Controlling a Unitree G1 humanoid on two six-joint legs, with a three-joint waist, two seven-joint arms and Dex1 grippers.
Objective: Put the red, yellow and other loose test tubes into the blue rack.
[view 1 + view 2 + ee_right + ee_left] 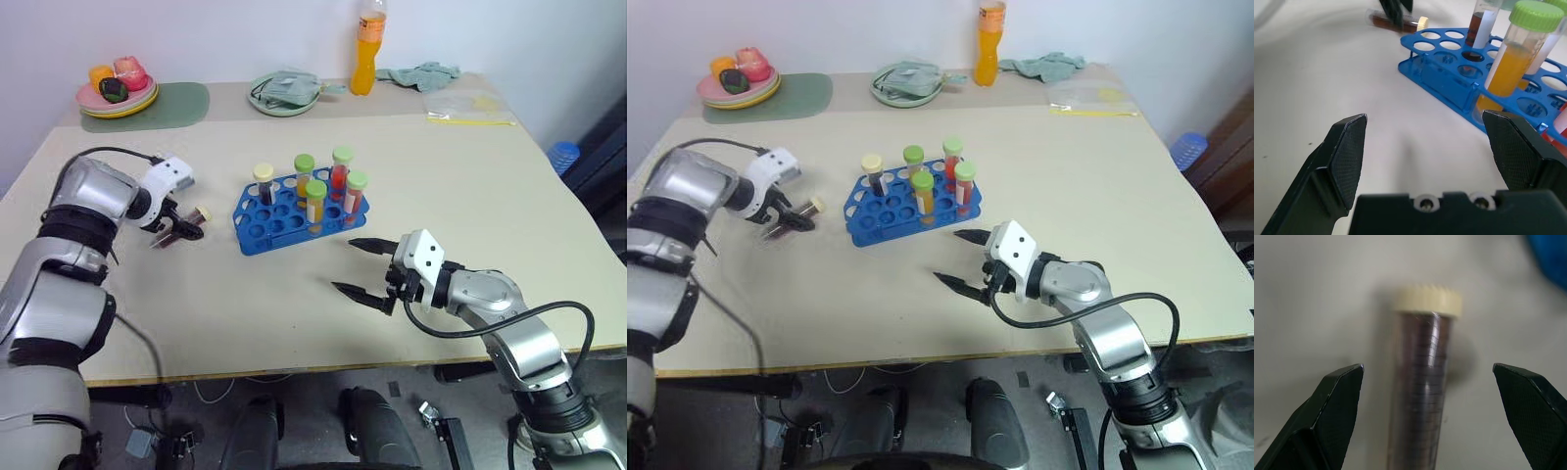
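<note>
Last loose tube framed for pickup beside the rack

Nearest, the right gripper (355, 266) is held spread and empty over the table (470, 196), just short of the blue rack (279, 220), where five capped tubes are already stood. Beyond, the left gripper (174, 233) is poised with fingers parted around the maroon tube with cream cap (1422, 382), lying flat beside the rack, not yet clamped. An off-centre closure could roll the tube away or pinch only its cap.

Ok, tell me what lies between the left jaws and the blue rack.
Only the maroon tube, lying on its side under the open left gripper, then bare table up to the blue rack, seen in the left eye view.
</note>
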